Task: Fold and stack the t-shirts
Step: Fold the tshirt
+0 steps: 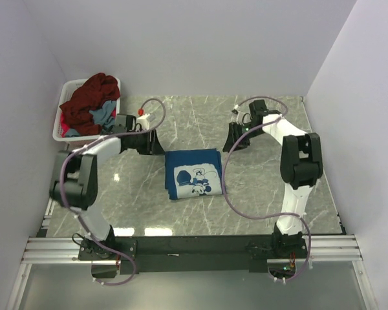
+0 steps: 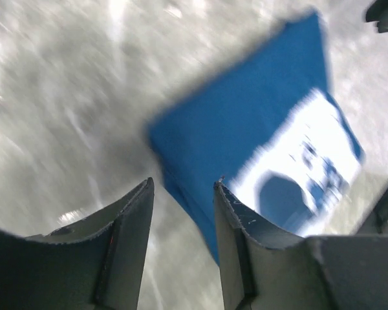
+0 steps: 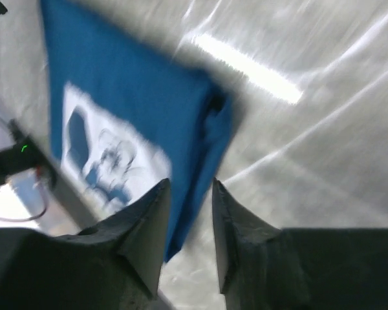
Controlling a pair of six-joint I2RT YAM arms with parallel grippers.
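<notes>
A deep blue t-shirt [image 1: 193, 172] lies folded into a rectangle in the middle of the table, its white print facing up. My left gripper [image 1: 158, 147] hovers just off the shirt's far left corner. In the left wrist view that gripper [image 2: 183, 186] is open, with only table and the shirt's [image 2: 246, 123] edge showing through the gap. My right gripper [image 1: 230, 144] is off the far right corner. The right wrist view shows it [image 3: 189, 187] open too, above the shirt's [image 3: 136, 97] folded edge and gripping nothing. A dark maroon t-shirt [image 1: 89, 97] is heaped in the basket over a grey-blue one [image 1: 104, 113].
The white plastic basket [image 1: 59, 120] stands at the table's far left corner against the wall. Purple cables loop from both arms over the marble tabletop [image 1: 265, 187]. Walls close in the left, right and back sides.
</notes>
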